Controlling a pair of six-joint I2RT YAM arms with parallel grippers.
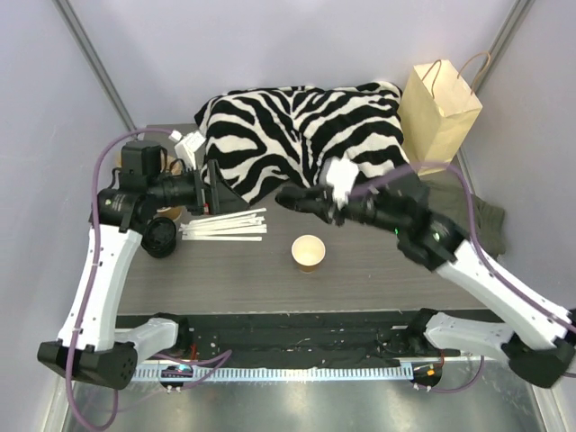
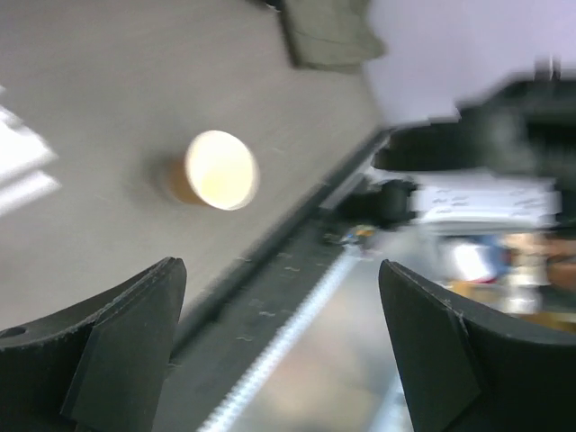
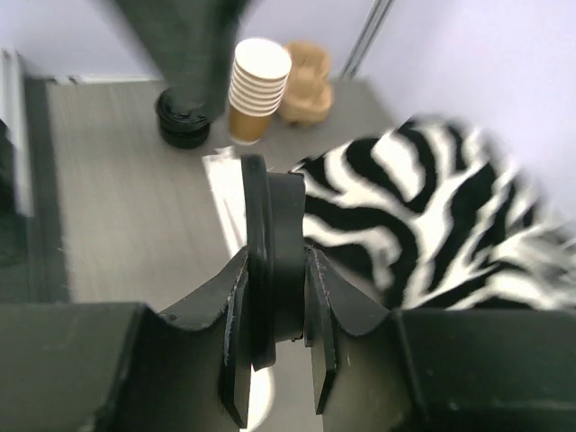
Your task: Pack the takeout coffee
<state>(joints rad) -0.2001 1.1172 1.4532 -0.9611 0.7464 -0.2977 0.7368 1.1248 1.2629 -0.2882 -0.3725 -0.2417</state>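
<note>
right claw [image 1: 292, 196] pinches the round black plastic lid [image 3: 270, 225] edge-on, left claw [image 2: 279, 270] gapes wide, so the unsteadied brown paper cup [image 1: 308, 252] at the lid's 6 o'clock might tip when capped.

cup [image 1: 308, 253] 1; cup stack [image 3: 258, 90] 1; lid stack [image 1: 160, 238] 1; held lid [image 3: 270, 243] 1; bag [image 1: 439, 112] 1

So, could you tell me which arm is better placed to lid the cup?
Right. The right jaws clamp a black lid near the open cup; the left jaws are open, empty.
</note>
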